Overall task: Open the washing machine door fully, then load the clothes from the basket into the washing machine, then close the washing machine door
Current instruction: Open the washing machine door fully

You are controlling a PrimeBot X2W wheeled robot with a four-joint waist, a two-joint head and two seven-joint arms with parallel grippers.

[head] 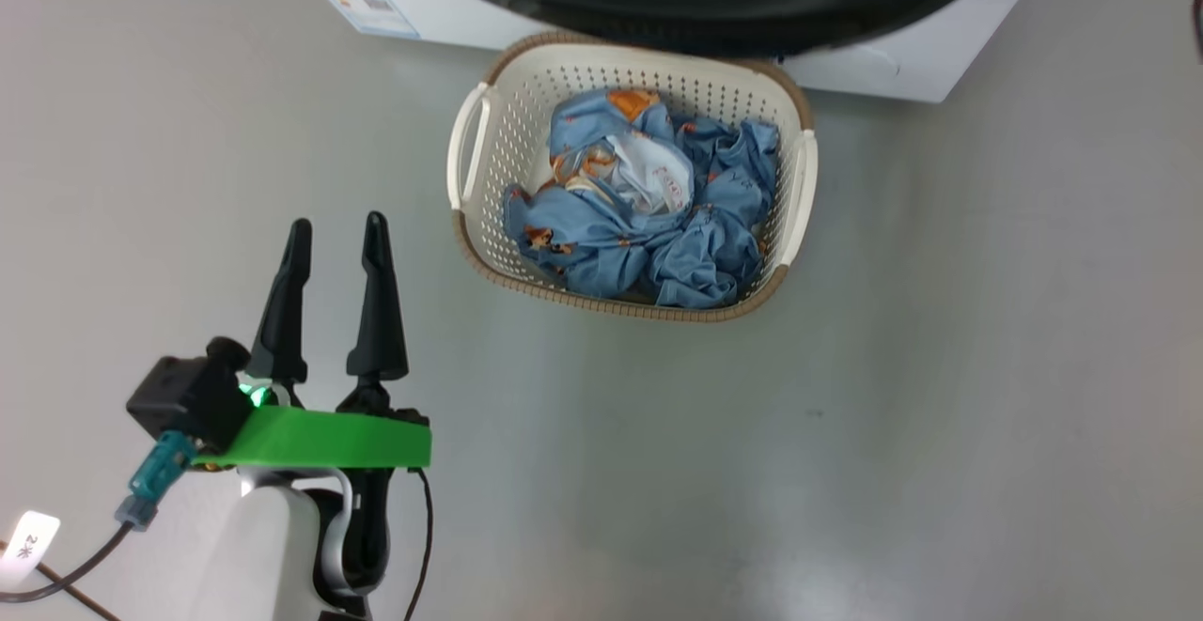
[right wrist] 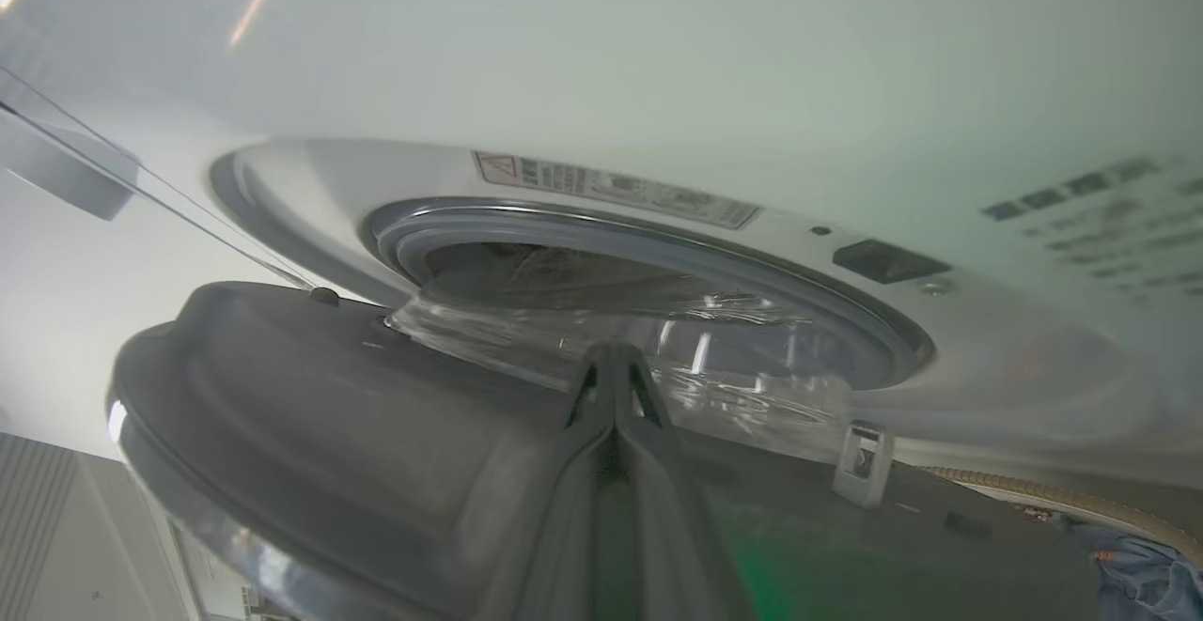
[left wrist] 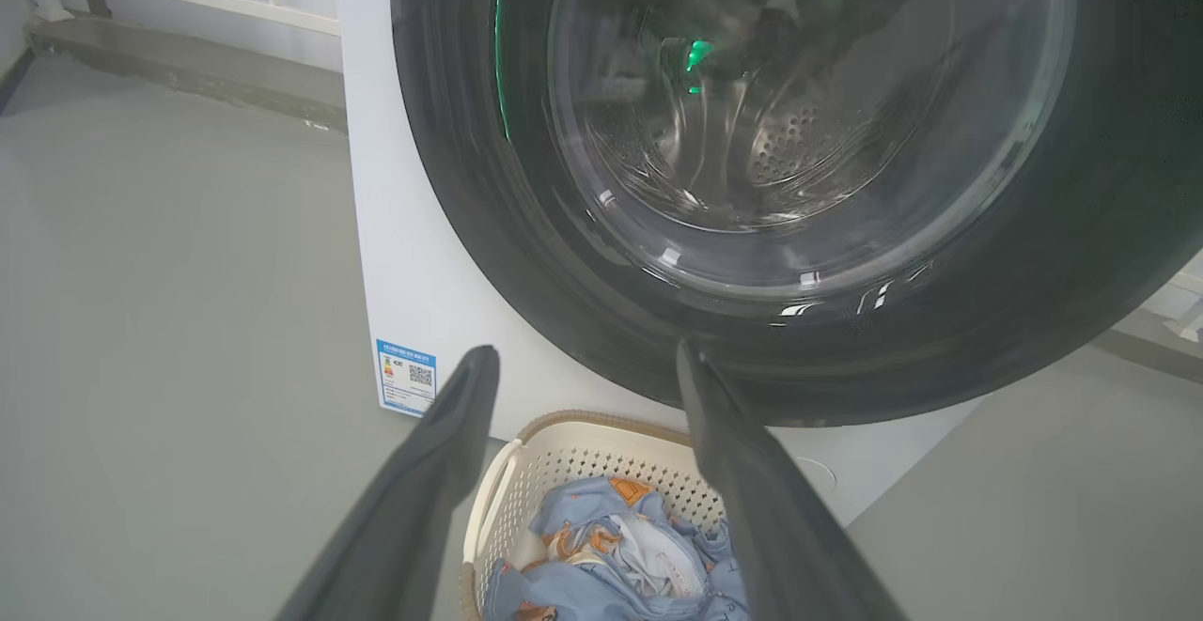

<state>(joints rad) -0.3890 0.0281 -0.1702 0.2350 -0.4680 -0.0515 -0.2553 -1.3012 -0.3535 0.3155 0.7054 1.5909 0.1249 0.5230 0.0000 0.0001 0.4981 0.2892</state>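
The washing machine door (right wrist: 376,433) stands only part open from the washing machine (right wrist: 658,57), the right gripper (right wrist: 611,358) shut on nothing at its inner face; before the machine the clothes (head: 639,217) lie in the basket (head: 512,132), left gripper (head: 336,226) spread empty; loading and closing remain

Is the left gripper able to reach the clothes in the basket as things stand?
Probably yes: the left gripper stands open beside the basket, nothing lies between them, and the clothes lie uncovered; the door overhangs just its far rim.
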